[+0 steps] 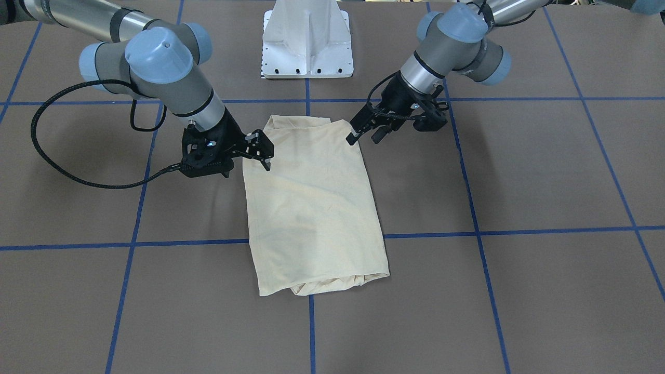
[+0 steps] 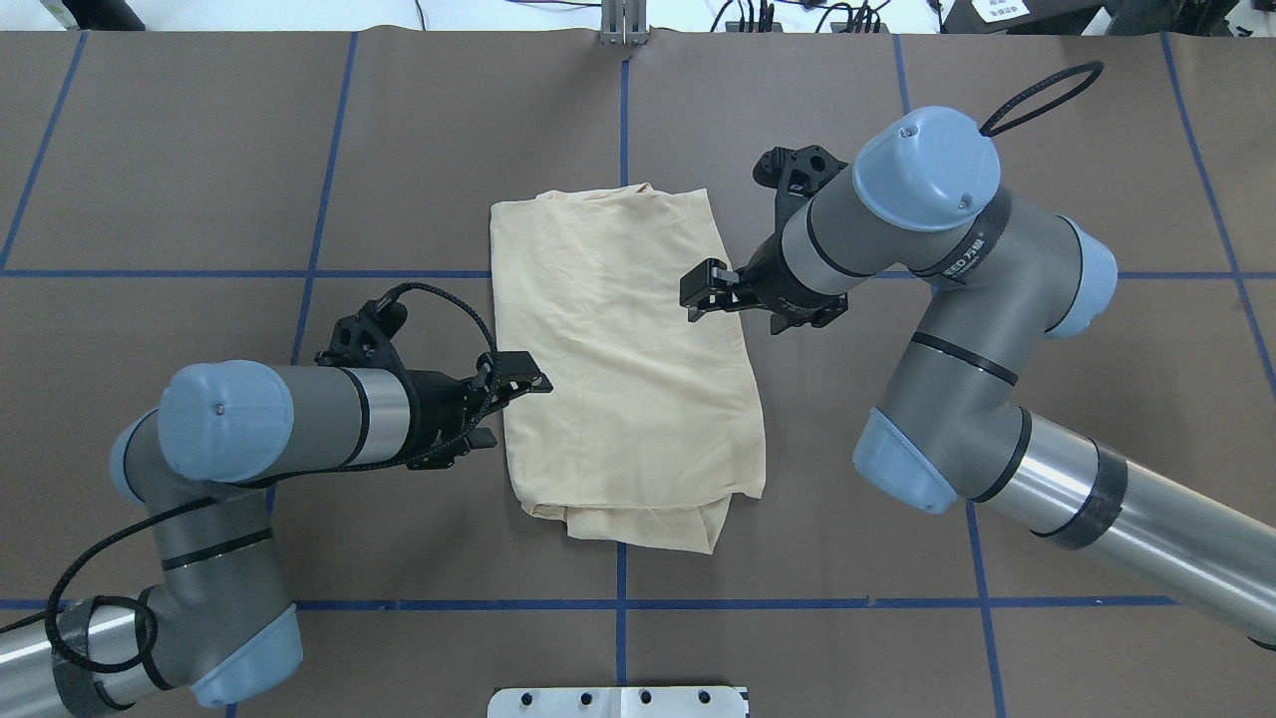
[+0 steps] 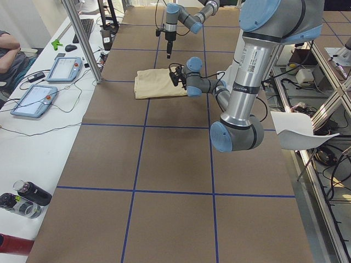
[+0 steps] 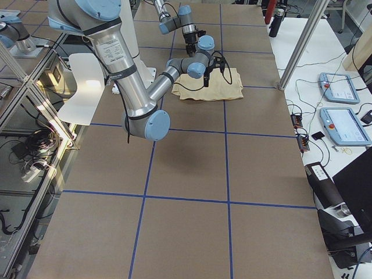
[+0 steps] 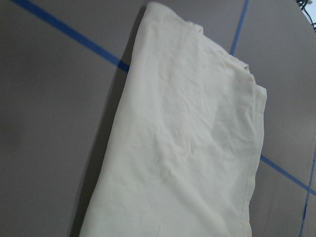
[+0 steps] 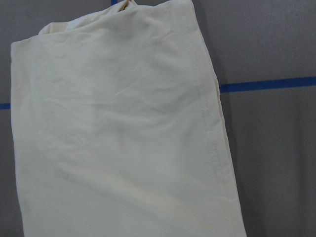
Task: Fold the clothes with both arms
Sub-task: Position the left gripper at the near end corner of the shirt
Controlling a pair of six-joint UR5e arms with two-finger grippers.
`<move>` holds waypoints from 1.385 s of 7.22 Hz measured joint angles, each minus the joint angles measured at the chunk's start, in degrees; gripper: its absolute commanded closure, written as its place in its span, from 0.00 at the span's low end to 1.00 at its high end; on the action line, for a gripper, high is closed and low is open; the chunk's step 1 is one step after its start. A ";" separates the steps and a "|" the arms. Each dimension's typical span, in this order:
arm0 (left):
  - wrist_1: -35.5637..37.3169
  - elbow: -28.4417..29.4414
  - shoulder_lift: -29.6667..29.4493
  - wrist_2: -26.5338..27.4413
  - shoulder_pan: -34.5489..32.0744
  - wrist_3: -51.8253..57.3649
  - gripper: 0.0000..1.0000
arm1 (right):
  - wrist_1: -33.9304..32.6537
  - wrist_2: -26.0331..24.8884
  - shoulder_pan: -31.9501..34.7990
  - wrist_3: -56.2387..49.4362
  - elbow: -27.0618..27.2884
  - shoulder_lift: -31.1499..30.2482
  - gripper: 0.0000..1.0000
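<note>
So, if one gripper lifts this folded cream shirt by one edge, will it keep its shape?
Probably not: the shirt looks thin and softly creased, so it should droop and unfold. Lying so flat, it is likely light. Pushed, its loose stacked layers may bunch.

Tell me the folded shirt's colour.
The shirt is plain pale cream-yellow; overhead exterior view shows it best.

Six cameras are covering one tabletop (image 2: 199, 150). One is facing the robot from across it and looking steeply down, with the robot's base (image 1: 307, 41) at the top. Another is looking down from behind its shoulders. Two are standing far back at the tabletop's ends, looking along it. Two wrist cameras are looking from close range – the folded T-shirt (image 5: 187, 148) is filling most of both frames, and all six views are sharing it.
</note>
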 measured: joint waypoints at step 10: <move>5.34 1.54 -0.64 4.12 8.99 -5.05 0.09 | -0.03 0.14 -0.28 1.53 0.56 -0.04 0.00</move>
